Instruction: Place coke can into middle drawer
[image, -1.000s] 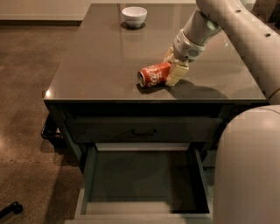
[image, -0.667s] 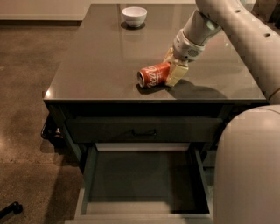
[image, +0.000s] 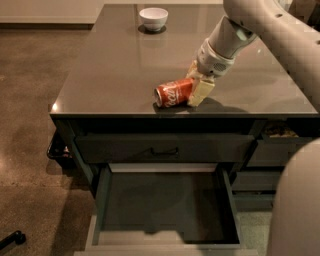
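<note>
The coke can (image: 172, 93) lies on its side near the front edge of the grey countertop (image: 115, 65), its silver end facing left. My gripper (image: 193, 88) reaches in from the upper right. Its cream fingers (image: 202, 90) sit on either side of the can's right end, closed against it. The middle drawer (image: 102, 200) is pulled open directly below, with a dark bare floor and paler rims.
A white bowl (image: 153, 17) stands at the back of the counter. A closed drawer front with a black bar handle (image: 165, 149) sits above the open drawer. Narrower drawers (image: 280, 150) are at the right. My pale body (image: 300, 210) fills the lower right corner.
</note>
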